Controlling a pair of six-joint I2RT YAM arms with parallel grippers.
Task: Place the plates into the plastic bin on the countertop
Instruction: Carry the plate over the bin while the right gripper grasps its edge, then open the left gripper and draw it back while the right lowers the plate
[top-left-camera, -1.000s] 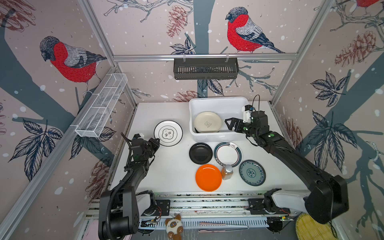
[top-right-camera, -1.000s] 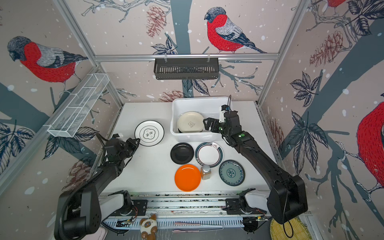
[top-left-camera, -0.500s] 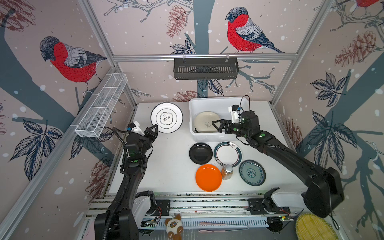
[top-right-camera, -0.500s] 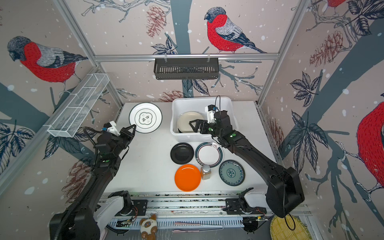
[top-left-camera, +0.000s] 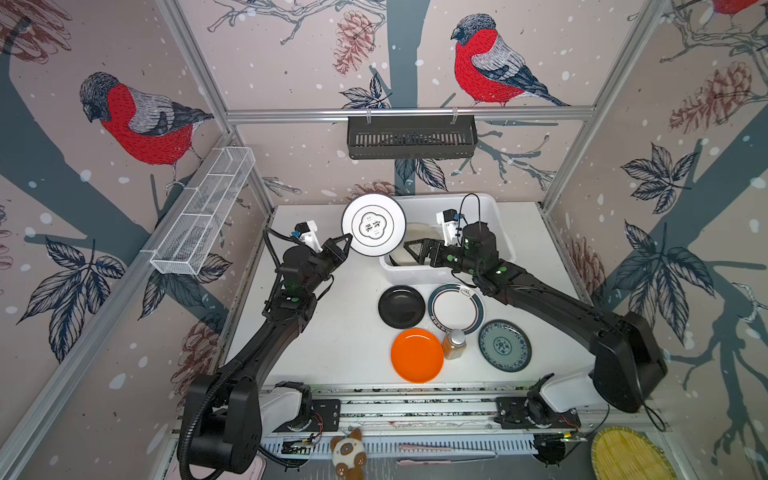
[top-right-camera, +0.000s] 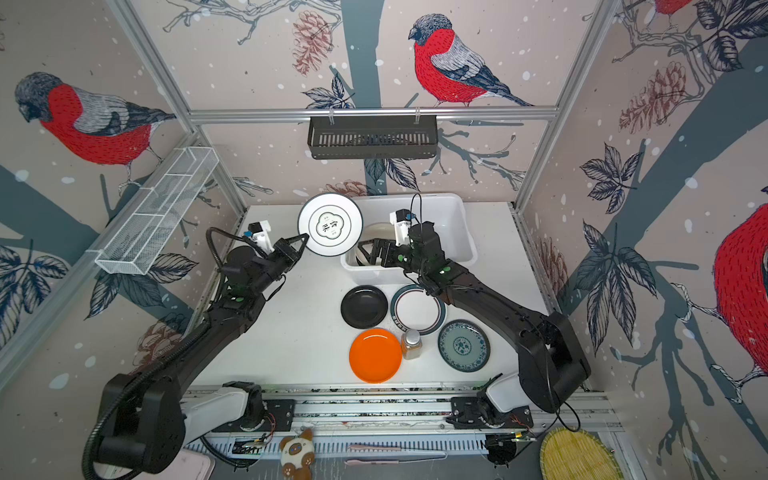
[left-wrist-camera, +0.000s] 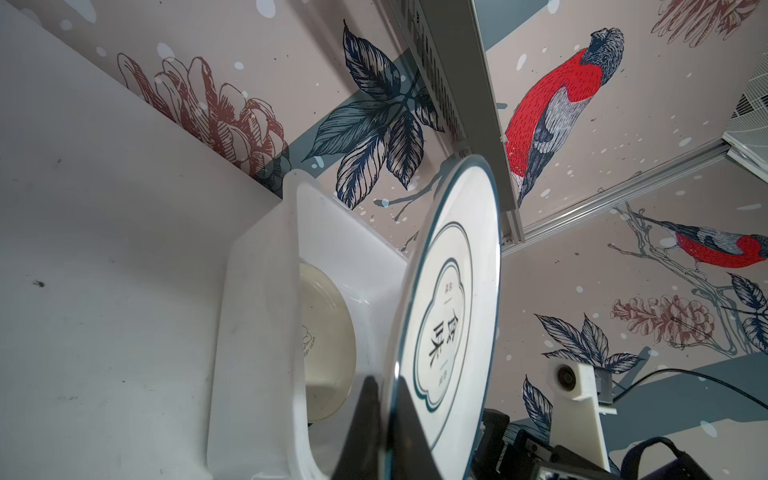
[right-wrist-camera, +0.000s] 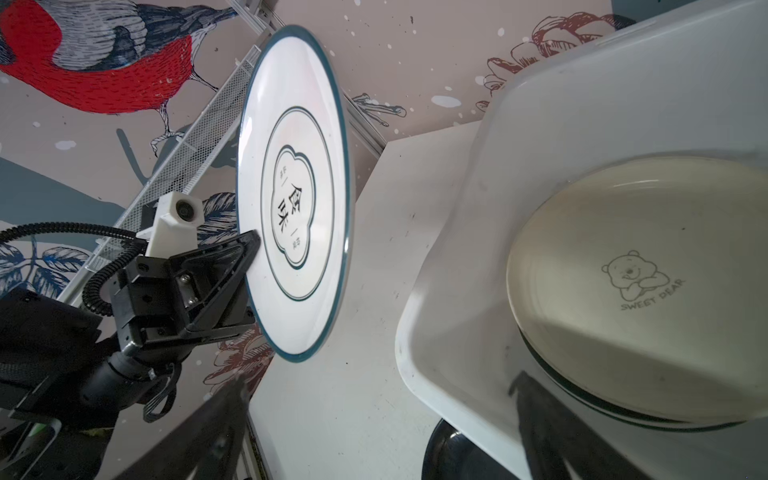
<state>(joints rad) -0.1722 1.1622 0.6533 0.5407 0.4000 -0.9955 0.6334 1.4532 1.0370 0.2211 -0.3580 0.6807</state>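
Five plates are sitting outside the plastic bin (top-left-camera: 496, 216), and one of them, the emblem plate (top-left-camera: 373, 224), is hanging in the air. Left jaws are pinching its near rim, closed on it, with the disc reaching away from them toward the bin's left wall. In both top views it is overlapping the bin's far-left corner, though I am struggling to judge how high over the rim it is hanging. The right wrist view is showing it tilted, face turned toward the bin.

Right jaws are standing wide open and empty, hovering over the bin's front edge, above the cream plate (right-wrist-camera: 636, 286) lying inside.

Left arm (top-left-camera: 286, 316) is plainly doing the carrying. I am guessing the next move is calling for a handover, with the right jaws closing on the plate and the left ones letting go.

On the tabletop (top-left-camera: 332, 332), the black plate (top-left-camera: 401, 306), teal-rimmed plate (top-left-camera: 455, 308), orange plate (top-left-camera: 417, 354) and patterned plate (top-left-camera: 504, 345) are lying flat toward the front. An amber bottle (top-left-camera: 454, 344) is standing among them.
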